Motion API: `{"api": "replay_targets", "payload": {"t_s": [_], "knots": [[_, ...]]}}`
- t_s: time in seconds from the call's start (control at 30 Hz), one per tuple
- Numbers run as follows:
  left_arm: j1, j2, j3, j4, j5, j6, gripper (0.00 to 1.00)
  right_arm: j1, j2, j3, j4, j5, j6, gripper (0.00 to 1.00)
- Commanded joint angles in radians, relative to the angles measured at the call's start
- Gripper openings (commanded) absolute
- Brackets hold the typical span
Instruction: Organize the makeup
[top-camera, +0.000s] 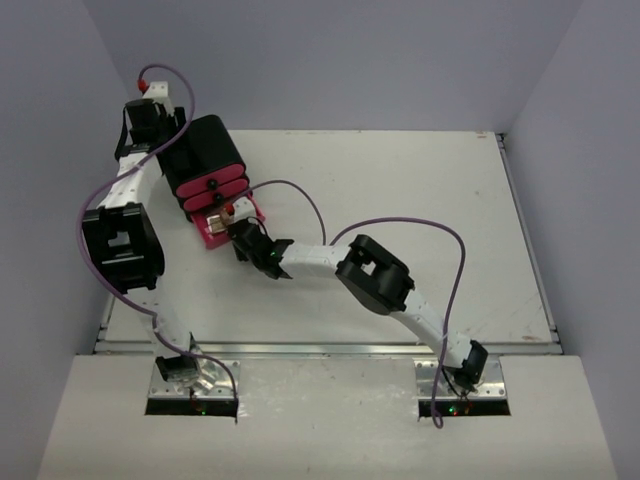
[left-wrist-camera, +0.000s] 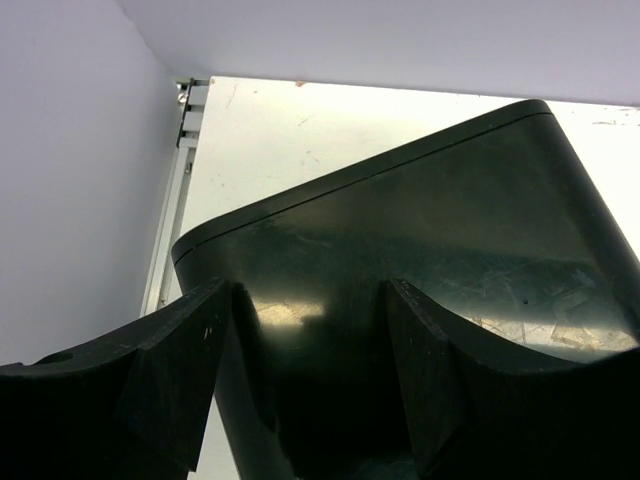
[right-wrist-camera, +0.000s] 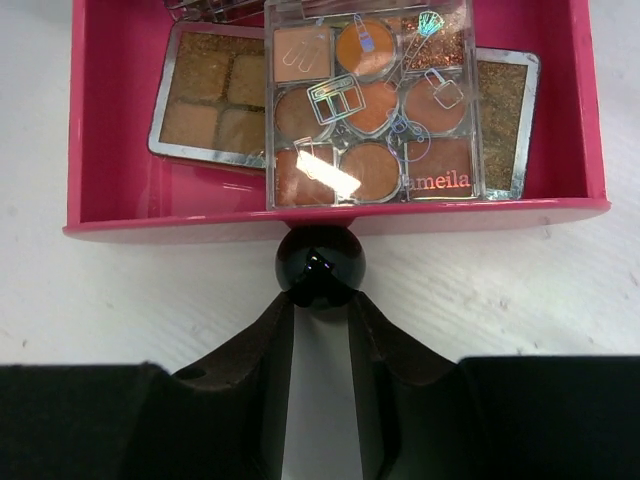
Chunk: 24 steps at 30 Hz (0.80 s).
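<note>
Makeup is seen packed in the pulled-out pink drawer (right-wrist-camera: 200, 222): a square multicolour palette (right-wrist-camera: 370, 110) is laid flat on what looks like one long brownish palette (right-wrist-camera: 205, 95), whose ends stick out from under it at 9 and 3 o'clock. A silvery item at the drawer's far edge is cut off & cannot be named. The drawer's round black knob (right-wrist-camera: 320, 262) is pressed by the right gripper (right-wrist-camera: 322, 295), its fingers touching the knob at 7 and 5 o'clock, so no grip is judged made.

In the top view the drawer is seen to be the bottom one of the black box (top-camera: 205, 150), which is stood on the table (top-camera: 420, 200) at approx 11 o'clock from the right gripper. The slide axis is run along that same line, wrist to box. A straight push toward 11 o'clock is therefore judged the next need, w/ no sideways drift, or the drawer could jam. The right arm is the nearer one to the drawer.

The left gripper (left-wrist-camera: 308, 300) is placed at the box's far side, fingers apart w/ the black shell between them; whether it is pressed cannot be told
</note>
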Motion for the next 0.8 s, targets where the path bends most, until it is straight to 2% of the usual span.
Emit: {"api": "replay_targets", "payload": {"t_s": [0.0, 0.23, 0.4, 0.67, 0.77], "knots": [[0.016, 0.035, -0.064, -0.089, 0.036, 0.019, 0.61, -0.022, 0.063, 0.14, 0.089, 0.012, -0.023, 0.31], [0.018, 0.047, -0.086, -0.069, 0.046, 0.031, 0.61, -0.067, 0.113, 0.197, 0.15, 0.001, 0.052, 0.31], [0.02, 0.055, -0.093, -0.058, 0.058, 0.032, 0.61, -0.103, 0.151, 0.245, 0.199, -0.035, 0.107, 0.35], [0.03, 0.06, -0.104, -0.048, 0.073, 0.039, 0.61, -0.108, 0.251, 0.333, 0.384, -0.026, 0.069, 0.37], [0.03, 0.062, -0.106, -0.046, 0.089, 0.035, 0.61, -0.113, 0.299, 0.361, 0.511, 0.003, 0.043, 0.36]]}}
